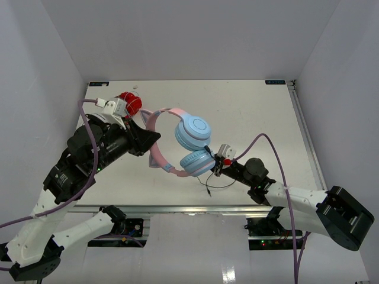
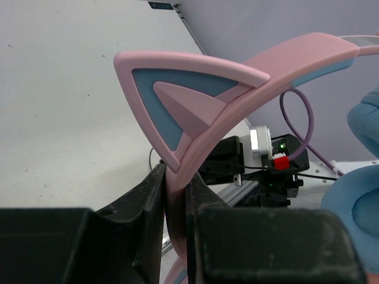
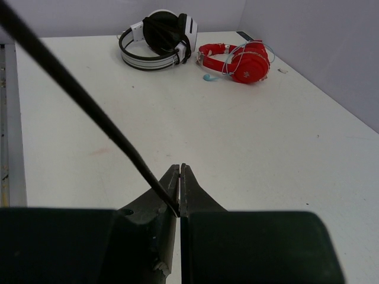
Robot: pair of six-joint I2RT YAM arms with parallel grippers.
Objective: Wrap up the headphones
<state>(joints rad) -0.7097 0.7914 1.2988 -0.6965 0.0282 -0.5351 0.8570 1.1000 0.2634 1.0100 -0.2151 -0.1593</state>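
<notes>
- The left tool (image 2: 176, 183) pinches the pink headband (image 2: 296, 56) of the headphones (image 1: 192, 133), held above the tabletop (image 1: 260, 112).
- The right tool (image 3: 179, 183), just beside the headphones, is pressed together on their thin cable (image 3: 77, 94).

2 black-and-white arms (image 1: 296, 198), purple cables (image 1: 260, 135), matte black tool fingers (image 3: 198, 201)

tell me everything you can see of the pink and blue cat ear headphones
The pink and light-blue cat-ear headphones have two round padded blue earcups close together, a smooth pink plastic-looking headband and pointed pink cat ears with blue inlays. The left hand is shut on the headband just below one ear; the right hand pinches the thin dark cable, which looks taut.
</notes>
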